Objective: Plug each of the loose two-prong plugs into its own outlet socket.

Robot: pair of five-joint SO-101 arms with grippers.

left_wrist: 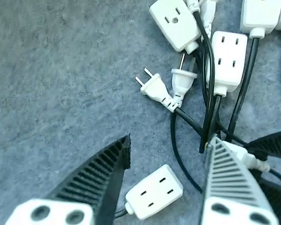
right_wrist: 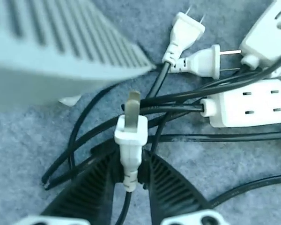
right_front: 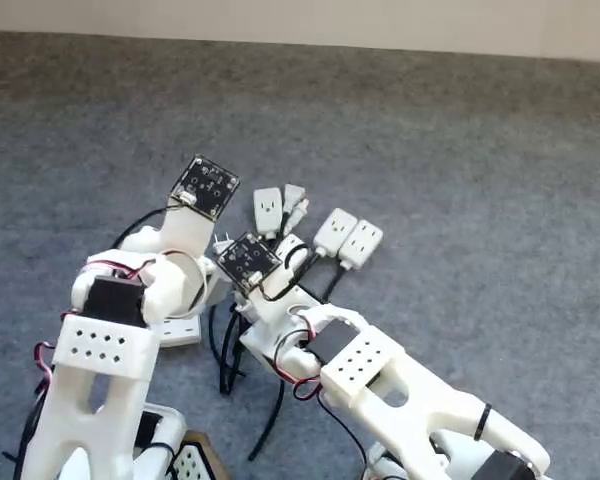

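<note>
Right hand (right_wrist: 130,159) is clamped on a light, rigid plug (right_wrist: 130,133) by its moulded body; cord (right_wrist: 123,206) drag is expected. Left hand (left_wrist: 169,140) stands spread, empty.

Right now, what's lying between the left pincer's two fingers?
In the left wrist view, a white socket lies on the carpet between the open left pincer's fingers, with a black cable beside it.

Grey, apparently carpeted table (right_front: 460,150) holds sockets (left_wrist: 153,191), plugs (left_wrist: 153,86), black cords (left_wrist: 172,140).
</note>
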